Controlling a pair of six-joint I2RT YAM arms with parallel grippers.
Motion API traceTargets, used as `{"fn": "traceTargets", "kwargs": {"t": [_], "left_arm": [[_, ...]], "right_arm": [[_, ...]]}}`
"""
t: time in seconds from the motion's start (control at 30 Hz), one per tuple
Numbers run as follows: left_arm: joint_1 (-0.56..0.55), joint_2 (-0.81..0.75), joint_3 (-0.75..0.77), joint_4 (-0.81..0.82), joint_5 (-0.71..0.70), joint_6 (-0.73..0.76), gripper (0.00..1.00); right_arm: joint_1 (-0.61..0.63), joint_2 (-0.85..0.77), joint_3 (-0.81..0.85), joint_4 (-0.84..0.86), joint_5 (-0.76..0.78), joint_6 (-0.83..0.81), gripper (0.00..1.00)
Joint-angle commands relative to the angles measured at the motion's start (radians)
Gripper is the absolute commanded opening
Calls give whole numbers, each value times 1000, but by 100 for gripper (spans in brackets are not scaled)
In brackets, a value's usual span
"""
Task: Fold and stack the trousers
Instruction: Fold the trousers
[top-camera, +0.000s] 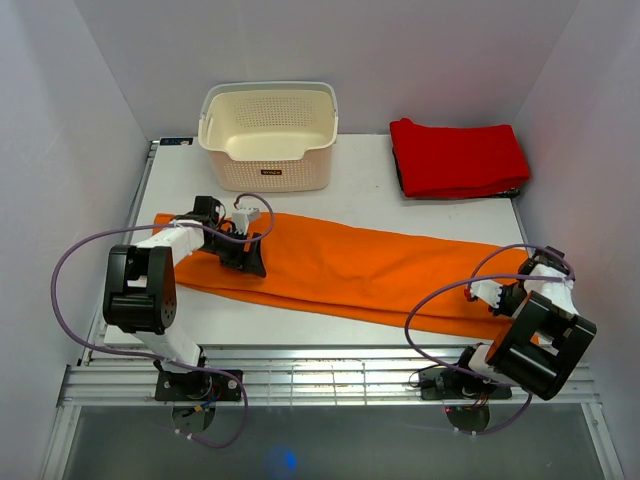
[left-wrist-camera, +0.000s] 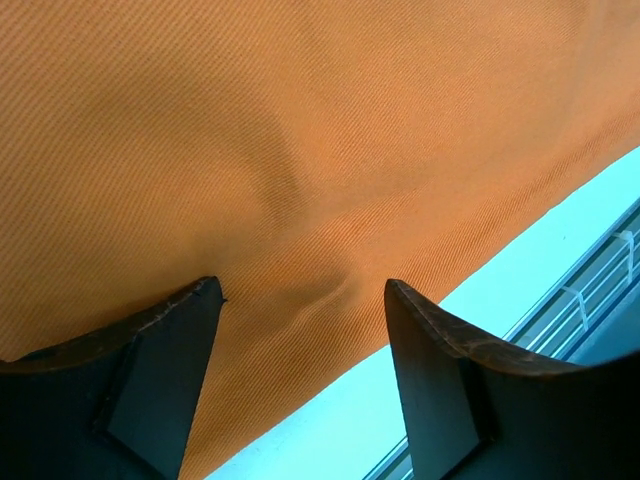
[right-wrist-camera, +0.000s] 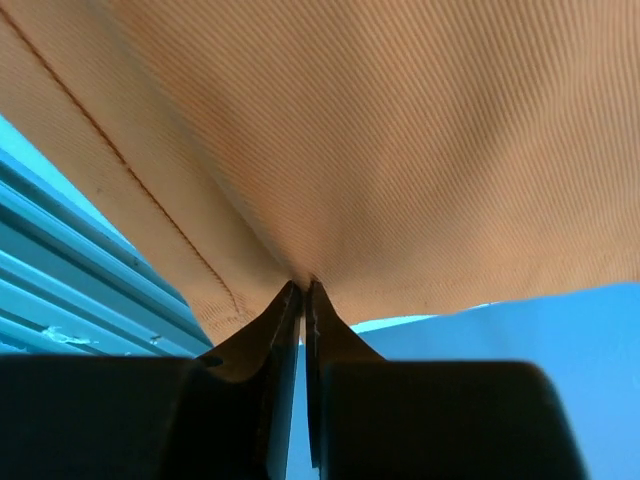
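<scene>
The orange trousers (top-camera: 360, 268) lie flat in a long band across the white surface (top-camera: 350, 205), slanting from far left to near right; the left jaws stand wide apart over their left end; the right jaws are pinched together on the cloth's edge at the right end; behind them stand a cream basket (top-camera: 270, 165) and a folded red cloth (top-camera: 455, 157).

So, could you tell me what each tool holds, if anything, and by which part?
The right tool pinches the trousers near their right-end edge; left tool open, holding nothing.
</scene>
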Motion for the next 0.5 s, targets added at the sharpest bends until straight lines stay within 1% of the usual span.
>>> {"fn": "traceTargets", "kwargs": {"t": [0.0,0.1,0.23,0.33,0.47], "left_arm": [[22,-27,-52,-6,-222,40,81],[32,-39,-67,-16,-219,35,80],[45,19,-80,-8,-236,31,80],[61,65,-66,-8,-240,20,80],[61,102,-46,-16,-248,11,80]], "right_arm": [[-8,6,26,76,9,0,8],[-8,-9,67,61,-11,0,8],[-8,-34,132,-8,-29,-11,8],[-8,-57,191,-71,-44,-19,8],[-8,-93,268,-203,-81,-40,8]]}}
